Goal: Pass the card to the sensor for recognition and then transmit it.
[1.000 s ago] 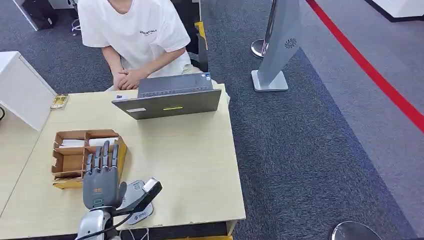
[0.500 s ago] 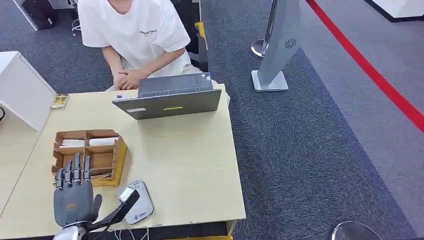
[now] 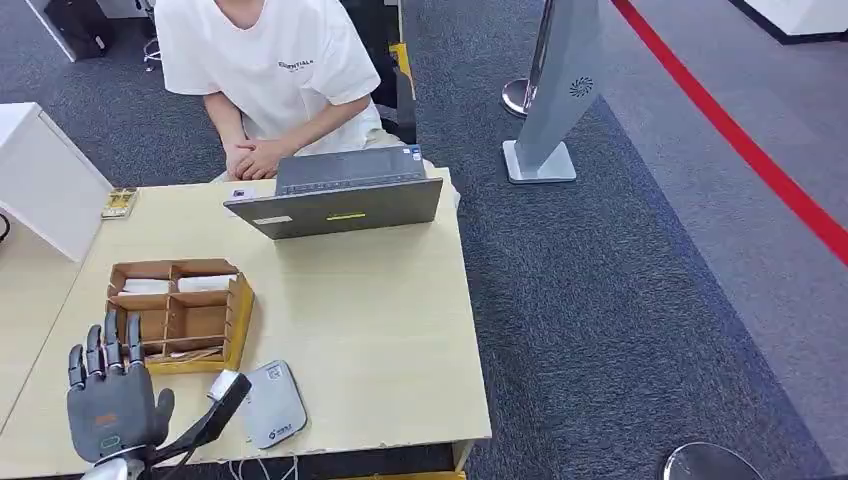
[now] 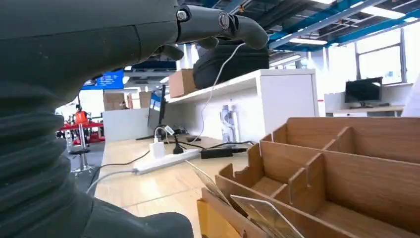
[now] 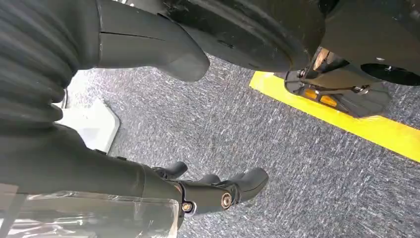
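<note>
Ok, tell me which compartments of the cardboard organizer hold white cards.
The two rear compartments of the cardboard organizer, on the laptop's side, each hold white cards. The compartments nearer the left hand show none.

A: Item one, the left hand (image 3: pixel 108 405). What has shifted?

B: It has drawn back from the cardboard organiser (image 3: pixel 178 315) toward the table's near left corner. A second ago its fingers lay over the organiser's near compartments; half a second ago they reached only its near left edge; now just the fingertips (image 3: pixel 120 330) overlap that edge, fingers spread.

A: Item two, the sensor (image 3: pixel 272 402)?

B: Earlier the wrist camera crossed in front of it and hid much of it. Now the grey pad shows almost whole at the table's (image 3: pixel 380 330) near edge, the wrist camera's white tip just beside its left side.
</note>
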You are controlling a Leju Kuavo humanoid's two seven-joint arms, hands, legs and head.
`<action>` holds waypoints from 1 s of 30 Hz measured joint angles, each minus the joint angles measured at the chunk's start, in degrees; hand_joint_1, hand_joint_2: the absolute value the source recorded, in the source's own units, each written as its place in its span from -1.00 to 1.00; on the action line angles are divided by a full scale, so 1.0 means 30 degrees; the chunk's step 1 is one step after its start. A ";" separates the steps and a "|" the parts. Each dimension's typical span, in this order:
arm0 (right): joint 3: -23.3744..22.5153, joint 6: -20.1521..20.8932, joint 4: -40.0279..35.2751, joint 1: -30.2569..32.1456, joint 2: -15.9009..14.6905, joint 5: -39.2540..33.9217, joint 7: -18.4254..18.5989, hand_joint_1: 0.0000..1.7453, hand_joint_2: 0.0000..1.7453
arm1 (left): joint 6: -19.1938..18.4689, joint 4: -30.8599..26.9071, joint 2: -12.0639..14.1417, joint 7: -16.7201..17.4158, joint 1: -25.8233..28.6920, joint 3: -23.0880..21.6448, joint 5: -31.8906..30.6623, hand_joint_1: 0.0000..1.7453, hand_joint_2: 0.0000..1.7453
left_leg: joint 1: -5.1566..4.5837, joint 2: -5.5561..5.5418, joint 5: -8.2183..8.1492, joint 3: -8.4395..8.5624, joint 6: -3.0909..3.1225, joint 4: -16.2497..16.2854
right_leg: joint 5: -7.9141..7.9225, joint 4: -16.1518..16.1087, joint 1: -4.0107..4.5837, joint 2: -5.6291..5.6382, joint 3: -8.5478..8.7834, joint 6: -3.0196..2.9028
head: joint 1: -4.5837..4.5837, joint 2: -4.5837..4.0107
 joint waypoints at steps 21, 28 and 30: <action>0.0445 0.0197 0.0000 -0.0010 -0.0015 0.0000 0.0204 -1.00 1.00 | 0.0488 0.2092 0.0554 0.1326 -0.1690 0.0110 0.0000 -1.00 1.00 | -0.0001 0.0001 0.0006 0.0005 -0.0006 0.0001 | 0.0002 0.0000 -0.0001 0.0003 -0.0003 -0.0001 | 0.0000 -0.0007; 0.0583 0.0197 0.0000 -0.0013 -0.0015 0.0000 0.0255 -1.00 1.00 | 0.0495 0.3241 0.0517 0.1602 -0.2333 -0.0370 0.0000 -1.00 1.00 | -0.0002 0.0001 0.0006 0.0005 -0.0006 0.0001 | 0.0002 0.0000 -0.0001 0.0003 -0.0002 0.0000 | 0.0000 0.0001; 0.0656 0.0197 0.0000 -0.0012 -0.0015 0.0000 0.0262 -1.00 1.00 | 0.0495 0.3489 0.0467 0.1647 -0.2454 -0.0516 0.0000 -1.00 1.00 | -0.0002 0.0000 0.0006 0.0005 -0.0006 0.0001 | 0.0003 -0.0001 -0.0001 0.0003 -0.0002 0.0000 | 0.0000 -0.0007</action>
